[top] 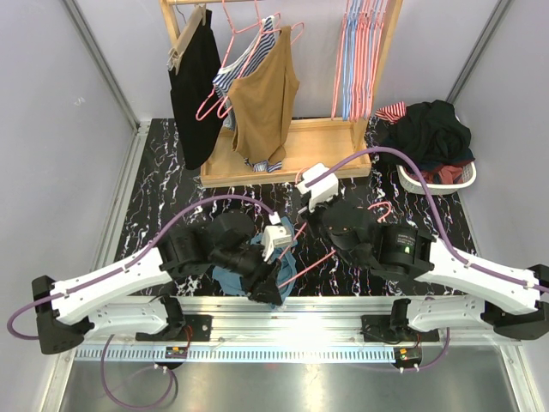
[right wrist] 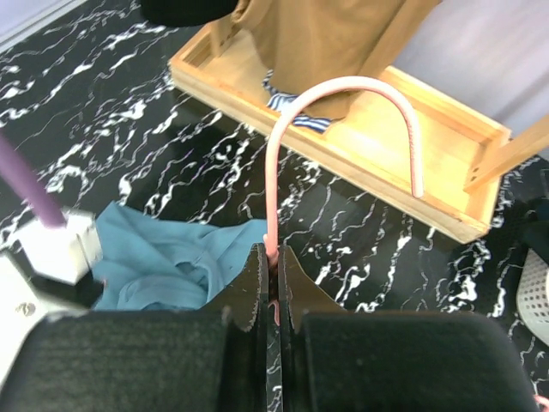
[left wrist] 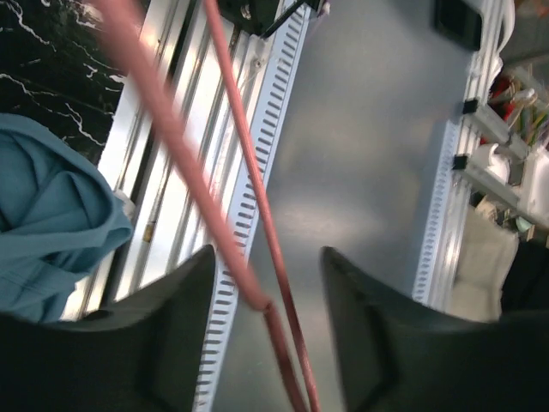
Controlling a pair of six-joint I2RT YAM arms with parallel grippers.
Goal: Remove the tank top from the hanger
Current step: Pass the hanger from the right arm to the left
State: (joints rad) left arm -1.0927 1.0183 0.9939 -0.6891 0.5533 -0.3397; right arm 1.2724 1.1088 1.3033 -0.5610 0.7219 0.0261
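The blue tank top lies crumpled on the black marble table by the near edge; it also shows in the right wrist view and the left wrist view. The pink hanger is held in the air above the table, hook toward the back. My right gripper is shut on the hanger's neck just below the hook; in the top view it sits at the table's middle. My left gripper is open over the table's front edge, and the hanger's pink rods pass between its jaws without being clamped.
A wooden rack stands at the back with a brown tank top, a black garment and spare hangers. A white basket of dark clothes sits back right. An aluminium rail runs along the front edge.
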